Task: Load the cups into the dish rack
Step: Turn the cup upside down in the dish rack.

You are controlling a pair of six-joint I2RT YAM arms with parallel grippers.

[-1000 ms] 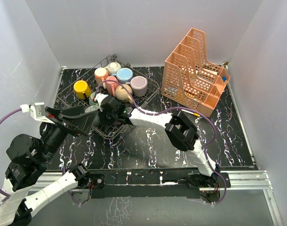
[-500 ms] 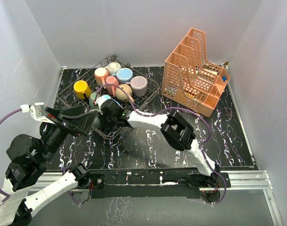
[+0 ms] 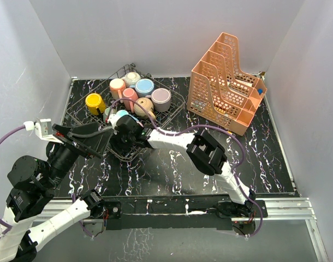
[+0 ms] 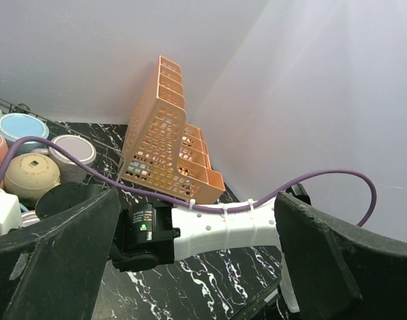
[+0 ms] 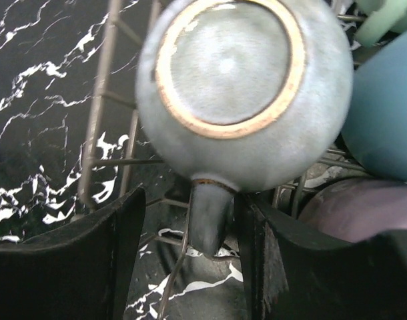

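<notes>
1. Mug [image 5: 230, 73], grey-green, sits upside down in the dish rack [image 5: 102, 87] by the rack's edge, base up.
2. R gripper [image 5: 193, 220]: jaws part-open astride the mug's handle, w/ a gap on one side, not clamped.
3. Teal cup [image 5: 383, 113] is just beside the mug; yellow cup [image 3: 94, 101], pink cup [image 3: 118, 86] and blue cup [image 3: 144, 86] are also in the rack.
4. L gripper [image 4: 197, 200]: spread wide, empty, off the rack's left.
5. Orange organizer [image 3: 226, 82] is well apart, table's right.
</notes>
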